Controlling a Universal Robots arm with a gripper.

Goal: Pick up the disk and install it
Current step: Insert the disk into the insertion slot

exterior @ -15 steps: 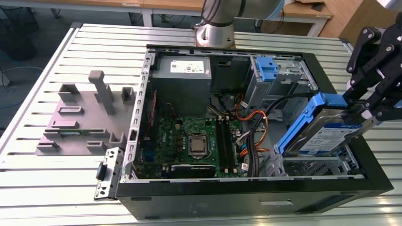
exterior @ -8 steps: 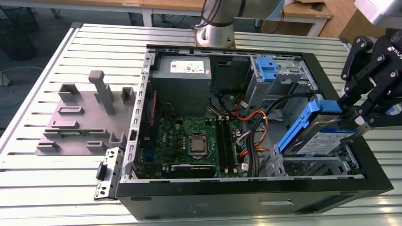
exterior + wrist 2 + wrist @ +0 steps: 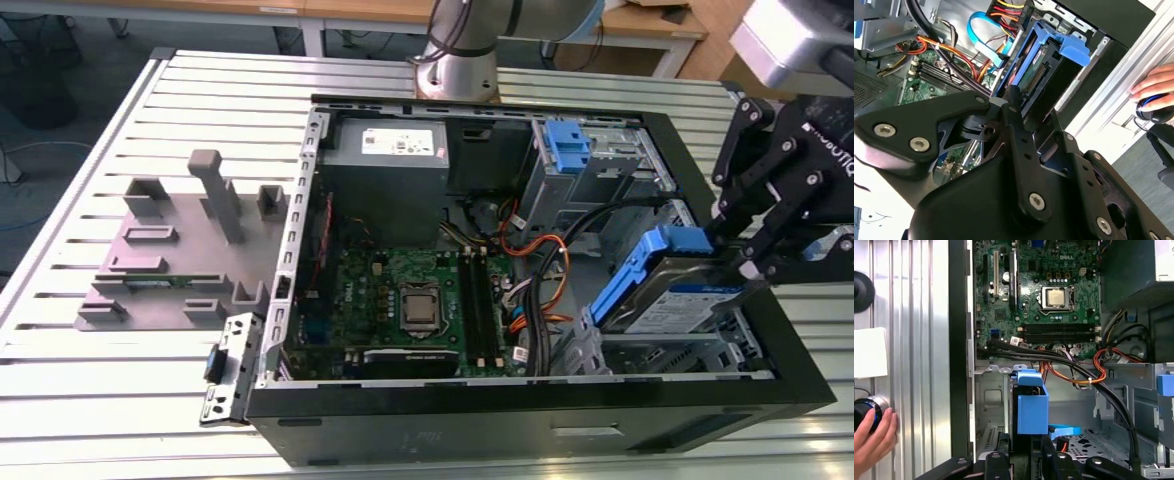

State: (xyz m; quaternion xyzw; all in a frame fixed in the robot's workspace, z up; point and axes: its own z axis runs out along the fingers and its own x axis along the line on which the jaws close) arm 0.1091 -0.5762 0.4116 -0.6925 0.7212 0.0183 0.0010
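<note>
Right now we see the gripper (image 3: 741, 262) closed onto the disk (image 3: 667, 300), its black fingers (image 3: 727, 240) pinching the drive's outer end so that little gap is left between them. The disk hangs tilted over the metal drive bay (image 3: 667, 350) in the corner of the open computer case (image 3: 534, 425), at the exterior view's right, with the gripped end higher than the other. In the second wrist view the gripper (image 3: 1036, 117) flanks the disk (image 3: 1041, 75), whose blue rail and connector edge face us. In the first wrist view the gripper (image 3: 1026, 460) sits just behind the disk (image 3: 1032, 410), seen end-on as a blue block.

As for writing, the disk's white-and-blue label faces up in the exterior view, but we cannot make out its print. The grey power supply (image 3: 387, 150) carries a white sticker, equally unreadable to us. White lettering runs along the gripper's body, cut off by the frame edge. A tall blue clip (image 3: 567, 150) stands near the power supply. A hand (image 3: 871, 440) rests on a dark rounded object (image 3: 864, 412) beside the case.
</note>
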